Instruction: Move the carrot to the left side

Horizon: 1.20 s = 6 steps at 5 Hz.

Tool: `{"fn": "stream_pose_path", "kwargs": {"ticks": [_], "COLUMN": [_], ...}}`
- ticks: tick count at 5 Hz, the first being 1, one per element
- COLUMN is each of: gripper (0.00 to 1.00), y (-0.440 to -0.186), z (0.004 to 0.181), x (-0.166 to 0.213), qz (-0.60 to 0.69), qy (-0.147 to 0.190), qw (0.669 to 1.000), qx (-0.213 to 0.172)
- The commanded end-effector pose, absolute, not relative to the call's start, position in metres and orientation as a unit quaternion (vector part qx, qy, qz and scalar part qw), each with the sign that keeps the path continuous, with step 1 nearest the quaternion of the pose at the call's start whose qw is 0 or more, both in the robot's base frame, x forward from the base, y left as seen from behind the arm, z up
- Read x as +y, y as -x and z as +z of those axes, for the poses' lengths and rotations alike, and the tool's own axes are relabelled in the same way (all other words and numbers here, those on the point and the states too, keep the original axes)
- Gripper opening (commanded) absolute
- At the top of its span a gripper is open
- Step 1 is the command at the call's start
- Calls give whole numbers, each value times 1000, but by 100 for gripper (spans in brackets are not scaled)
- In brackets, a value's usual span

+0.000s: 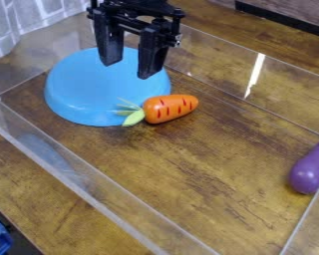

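Item one, the carrot [171, 108]: I see a small orange toy with dark groove marks, lying on its side on the wooden surface [189, 179]. Its yellow-green leafy tip points toward the left of the view and touches, or nearly touches, the rim of the blue plate [89, 90]. The orange body extends to the right, just clear of the plate.

Item two, the blue plate: round, seemingly upside down, sitting just behind and left of the carrot, much larger than it.

Item three, the end effector [133, 60]: black, two-fingered, hanging above the plate's far side, behind the carrot and apart from it. I read its fingers as spread, with a clear gap between them and nothing held.

Item four, a purple eggplant-like toy [310, 166]: lying at the right edge of the view, well apart from the carrot and plate, partly cut off by the frame.

Item five, a clear plastic wall [69, 169]: low, transparent, bordering the surface along the near-left side.
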<state>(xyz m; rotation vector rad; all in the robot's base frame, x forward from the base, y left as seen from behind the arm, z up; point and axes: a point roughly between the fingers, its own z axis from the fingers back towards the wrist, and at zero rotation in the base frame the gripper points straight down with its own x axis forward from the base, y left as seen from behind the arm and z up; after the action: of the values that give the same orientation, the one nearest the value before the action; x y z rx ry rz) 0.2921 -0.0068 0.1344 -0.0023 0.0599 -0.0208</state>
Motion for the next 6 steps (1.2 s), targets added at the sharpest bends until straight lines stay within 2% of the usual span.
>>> {"fn": "stream_pose_path", "kwargs": {"ticks": [1,2,5,6], "gripper": [100,100,100,100], "y": [-293,-295,-300,-306], "z": [126,118,73,65], "x": [-7,-7,-6,-4], "qz": [-36,-61,-213,-230], "qy": [-1,-4,-17,-21], "qw": [999,997,976,972], "qx": [38,45,47,47]}}
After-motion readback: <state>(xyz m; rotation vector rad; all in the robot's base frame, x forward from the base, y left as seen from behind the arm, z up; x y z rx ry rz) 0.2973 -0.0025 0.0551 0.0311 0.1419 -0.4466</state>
